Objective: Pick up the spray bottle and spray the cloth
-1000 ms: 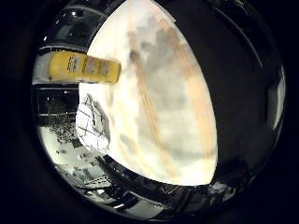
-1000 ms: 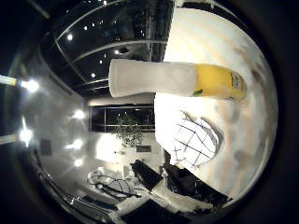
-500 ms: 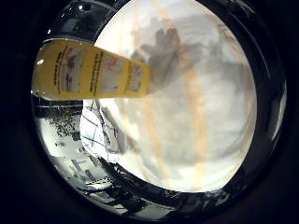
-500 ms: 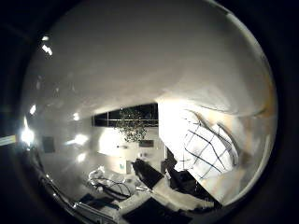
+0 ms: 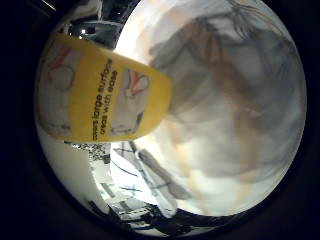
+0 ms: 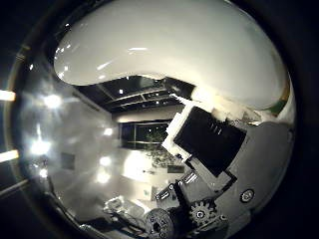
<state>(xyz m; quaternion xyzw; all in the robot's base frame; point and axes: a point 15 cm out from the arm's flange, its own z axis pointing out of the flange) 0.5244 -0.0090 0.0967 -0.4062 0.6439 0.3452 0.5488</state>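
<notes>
The spray bottle [image 5: 102, 97] is very close to the palm. In the little finger side view its yellow body with a printed label fills a big part of the picture. In the thumb side view its smooth white top part bulges right across, so near that it hides much of the room behind it.

The hand [image 6: 214, 164] shows in the thumb side view as black and white blocks with small gears and screws. One finger [image 6: 209, 139] bends in and sits right against the white part of the bottle. The hand looks wrapped round the bottle, but only this one finger shows, so how tight the hold is cannot be told.

Beside the yellow body lies the cloth [image 5: 150, 172]. It is white with thin dark lines crossing it like a grid, and it is crumpled. It rests on the light wooden table [image 5: 260, 150]. A big grey shadow falls across that table next to the bottle.

Behind the hand there is a dark room with bright ceiling lights [image 6: 52, 102] and a leafy plant [image 6: 157, 149] far back.
</notes>
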